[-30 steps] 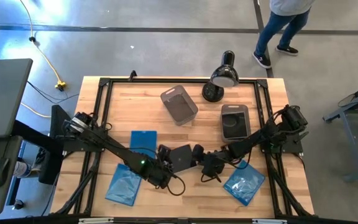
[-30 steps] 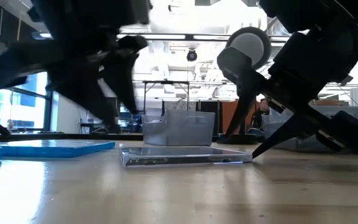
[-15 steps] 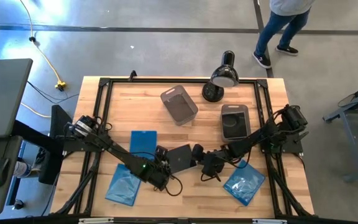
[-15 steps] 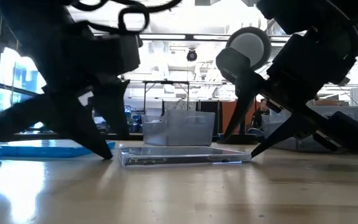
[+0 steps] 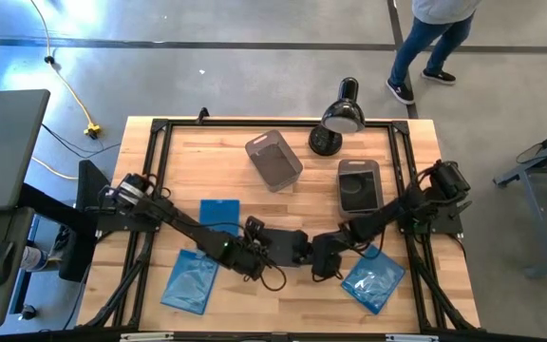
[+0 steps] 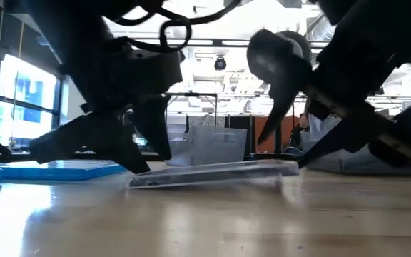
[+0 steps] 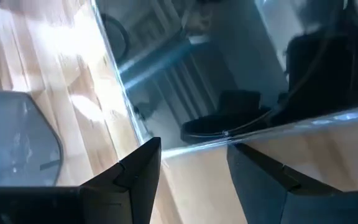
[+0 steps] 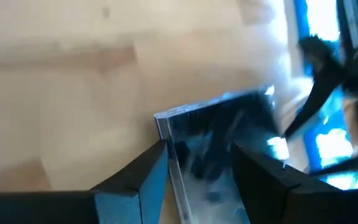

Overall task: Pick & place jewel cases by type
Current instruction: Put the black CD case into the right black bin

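Near the front middle of the wooden table [image 5: 283,204], a dark squarish jewel case [image 5: 285,249] sits between the two arms, and in the low view it [image 6: 212,173] is tilted, its right edge lifted while its left edge rests on the wood. The left gripper [image 5: 254,255] meets the case's left edge, and its wrist view shows the two fingers [image 7: 135,171] spread on either side of the case's thin edge. The right gripper [image 5: 316,255] meets the opposite edge, its fingers [image 8: 148,171] likewise apart with the case's corner between them; whether either pair actually pinches the case cannot be told. Three blue jewel cases lie flat: one [image 5: 219,215] behind the left gripper, one [image 5: 190,282] at the front left, one [image 5: 372,278] at the front right. A grey tub [image 5: 273,160] and a second tub [image 5: 359,185] stand farther back, near a black lamp [image 5: 338,118].
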Controlling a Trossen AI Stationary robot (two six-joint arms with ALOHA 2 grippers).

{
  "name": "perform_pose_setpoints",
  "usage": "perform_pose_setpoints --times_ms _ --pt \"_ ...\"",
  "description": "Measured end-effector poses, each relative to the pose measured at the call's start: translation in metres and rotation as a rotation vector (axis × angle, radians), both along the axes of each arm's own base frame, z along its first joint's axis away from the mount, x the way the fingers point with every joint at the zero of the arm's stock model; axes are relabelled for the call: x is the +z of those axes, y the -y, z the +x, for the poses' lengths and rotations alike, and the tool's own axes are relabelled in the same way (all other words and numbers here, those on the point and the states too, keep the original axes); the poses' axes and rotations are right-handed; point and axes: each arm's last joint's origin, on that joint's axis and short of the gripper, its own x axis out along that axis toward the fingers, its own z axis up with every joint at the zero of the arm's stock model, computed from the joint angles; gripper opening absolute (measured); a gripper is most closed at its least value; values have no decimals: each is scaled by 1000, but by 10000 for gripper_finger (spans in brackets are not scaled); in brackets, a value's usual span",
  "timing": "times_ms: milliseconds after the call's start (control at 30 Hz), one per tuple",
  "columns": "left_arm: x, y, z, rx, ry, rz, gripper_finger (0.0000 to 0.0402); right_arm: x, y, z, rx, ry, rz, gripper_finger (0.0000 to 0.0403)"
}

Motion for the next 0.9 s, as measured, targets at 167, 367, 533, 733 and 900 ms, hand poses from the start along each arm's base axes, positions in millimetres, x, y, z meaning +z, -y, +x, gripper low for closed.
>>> perform_pose_setpoints --times_ms 167,367,533,733,900 --pt "1 -11 8 -6 7 -34 185 4 -7 1 -3 27 22 169" --pt "2 -10 12 -49 19 -36 185 4 -6 2 -65 12 29 169" --pt "2 -9 11 -43 20 -57 185 6 -6 1 -95 29 6 169" --pt "2 -9 11 -55 13 -66 185 23 -12 0 -95 102 45 169" --pt "3 -3 13 -85 35 -111 185 42 -15 -4 -131 148 126 169"
